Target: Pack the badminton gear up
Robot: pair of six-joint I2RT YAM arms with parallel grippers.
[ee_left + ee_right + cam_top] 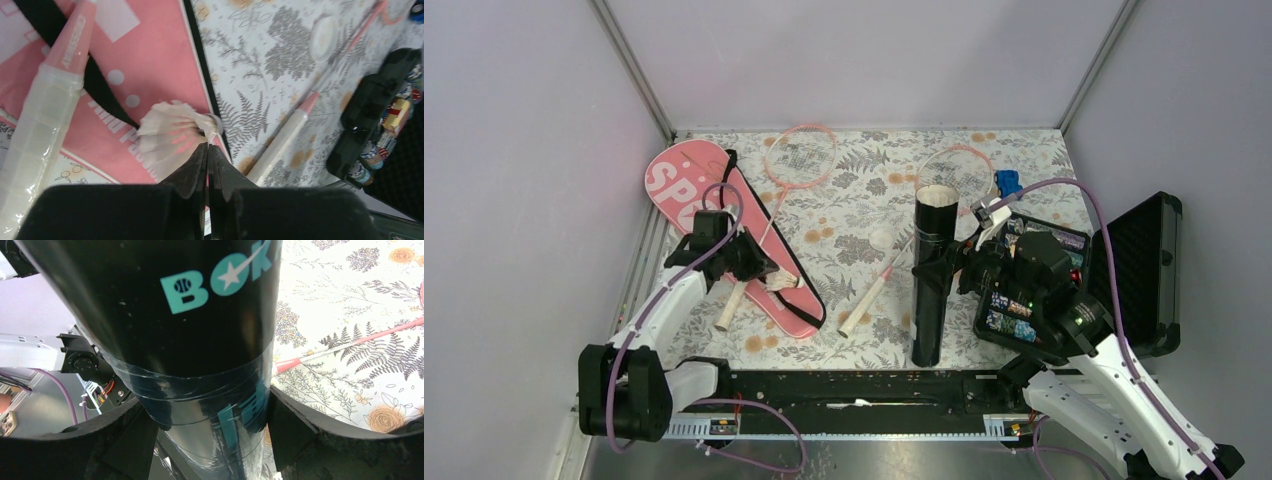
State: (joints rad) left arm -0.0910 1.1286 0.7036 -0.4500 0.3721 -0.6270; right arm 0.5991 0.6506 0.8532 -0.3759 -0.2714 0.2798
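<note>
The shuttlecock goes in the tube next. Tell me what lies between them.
Nothing visible blocks it. The left gripper is at the shuttlecock on the bag; between it and the upright tube only a racket and a white disc lie flat on the table.

Racket handle crosses the bare cloth between bag and upright tube

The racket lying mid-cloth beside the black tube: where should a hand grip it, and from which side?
I would take the racket by its cream handle, from straight above, closing across its width. It is the thickest part and lies clear on the cloth; the thin shaft hugs the surface and the head sits behind the black tube.
</note>
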